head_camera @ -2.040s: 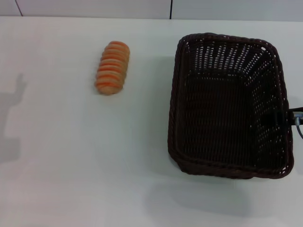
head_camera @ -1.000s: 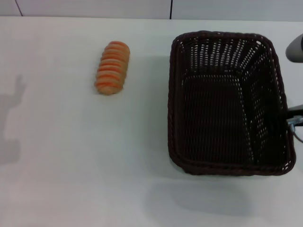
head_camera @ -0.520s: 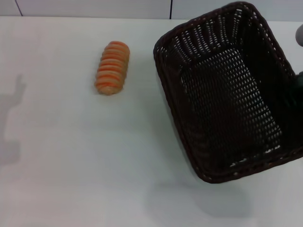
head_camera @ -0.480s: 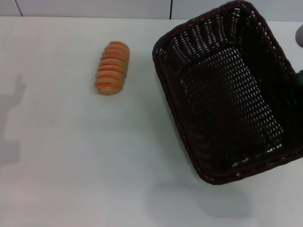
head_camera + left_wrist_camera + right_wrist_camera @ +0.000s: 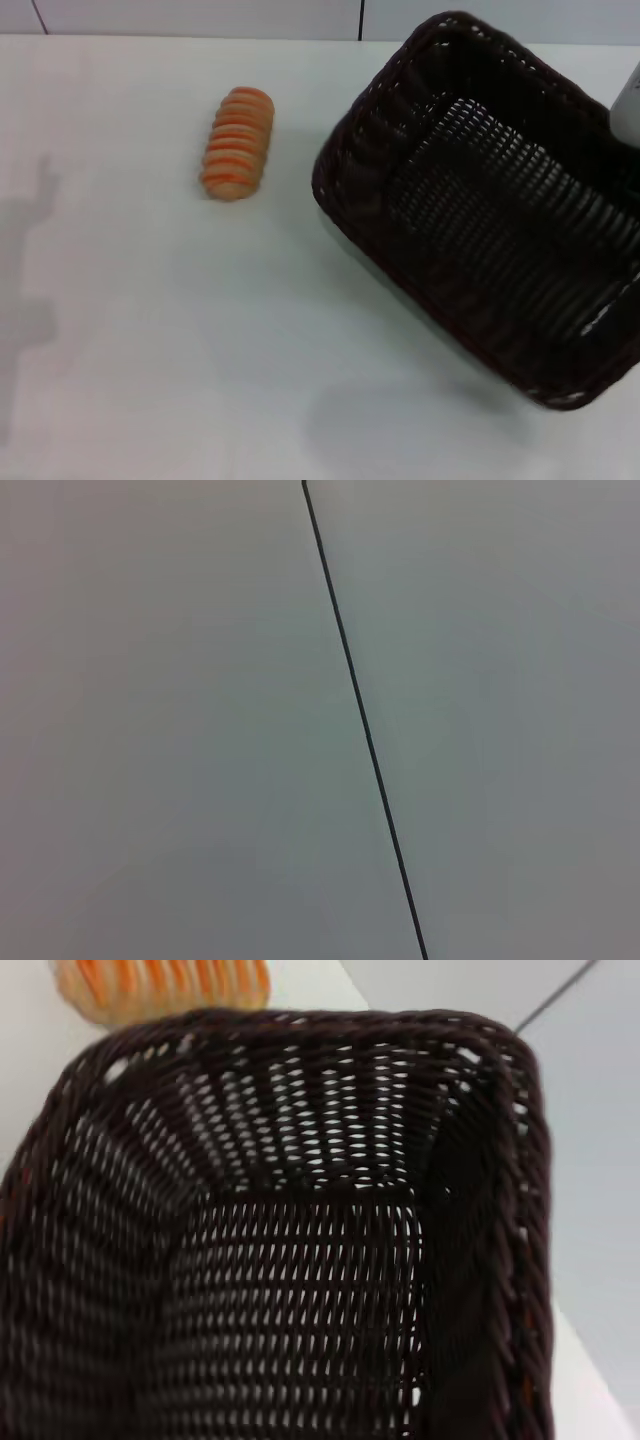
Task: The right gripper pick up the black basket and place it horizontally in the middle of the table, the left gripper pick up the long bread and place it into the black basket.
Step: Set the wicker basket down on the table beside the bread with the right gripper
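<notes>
The black basket [image 5: 480, 250] hangs tilted above the white table [image 5: 150, 380] at the right, turned diagonally, with its shadow on the tabletop below it. My right gripper is shut on its right side, at the head view's right edge; only a bit of the right arm [image 5: 628, 95] shows. The right wrist view looks into the basket [image 5: 300, 1260], with the long bread [image 5: 160, 985] beyond its far rim. The long bread [image 5: 238, 142] lies on the table at the back left of the basket, apart from it. My left gripper is out of view.
The left wrist view shows only a plain grey surface with a thin dark seam [image 5: 365, 730]. A faint shadow of the left arm [image 5: 30, 260] falls on the table's left side. The wall's foot runs along the table's far edge.
The basket has been lifted off the table and swung counter-clockwise, from upright-rectangular to diagonal, tilting as it goes. The bread has not moved.
</notes>
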`<state>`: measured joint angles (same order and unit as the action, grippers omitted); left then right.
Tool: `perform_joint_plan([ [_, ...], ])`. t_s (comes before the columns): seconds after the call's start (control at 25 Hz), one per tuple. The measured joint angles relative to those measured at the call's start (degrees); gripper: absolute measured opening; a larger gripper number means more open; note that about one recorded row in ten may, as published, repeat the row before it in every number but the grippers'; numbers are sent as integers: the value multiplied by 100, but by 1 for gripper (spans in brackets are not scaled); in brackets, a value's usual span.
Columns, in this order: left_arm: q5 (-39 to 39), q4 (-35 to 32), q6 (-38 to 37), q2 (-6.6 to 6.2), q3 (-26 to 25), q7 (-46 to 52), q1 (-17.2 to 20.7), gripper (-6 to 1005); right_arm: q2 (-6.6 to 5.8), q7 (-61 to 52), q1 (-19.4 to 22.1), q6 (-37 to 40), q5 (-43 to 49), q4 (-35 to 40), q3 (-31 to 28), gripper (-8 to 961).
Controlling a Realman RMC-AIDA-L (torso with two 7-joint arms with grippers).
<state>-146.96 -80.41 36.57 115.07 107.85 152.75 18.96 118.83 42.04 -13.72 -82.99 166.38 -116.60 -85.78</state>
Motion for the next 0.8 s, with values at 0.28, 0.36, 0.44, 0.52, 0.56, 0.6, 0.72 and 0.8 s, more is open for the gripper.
perform_joint_plan([
  [0.28,-45,-34,0,307,67,-239,86,855,-11,1439,-680,-650,-754,33,-1190,164],
  [0.36,-26,-68,29,317,163,-245,130,855,-13,1797,-916,-961,-1163,96,-1620,163],
  [0.44,-9,-85,31,322,204,-247,151,855,-23,2058,-1166,-1193,-1430,231,-1933,162],
  [0.52,-2,-116,35,330,286,-250,194,855,-29,2209,-1344,-1328,-1495,382,-2025,161],
  [0.56,0,-122,38,331,302,-250,204,855,-30,2289,-1434,-1401,-1513,462,-2040,161],
  [0.6,0,-122,38,331,302,-250,204,855,-30,2354,-1518,-1491,-1566,548,-2040,160],
  [0.72,-1,-124,44,332,345,-257,209,855,-44,2511,-1710,-1720,-1885,784,-2043,159],
  [0.8,-1,-124,44,332,357,-259,208,855,-55,2645,-1874,-1891,-2104,1030,-2046,155],
])
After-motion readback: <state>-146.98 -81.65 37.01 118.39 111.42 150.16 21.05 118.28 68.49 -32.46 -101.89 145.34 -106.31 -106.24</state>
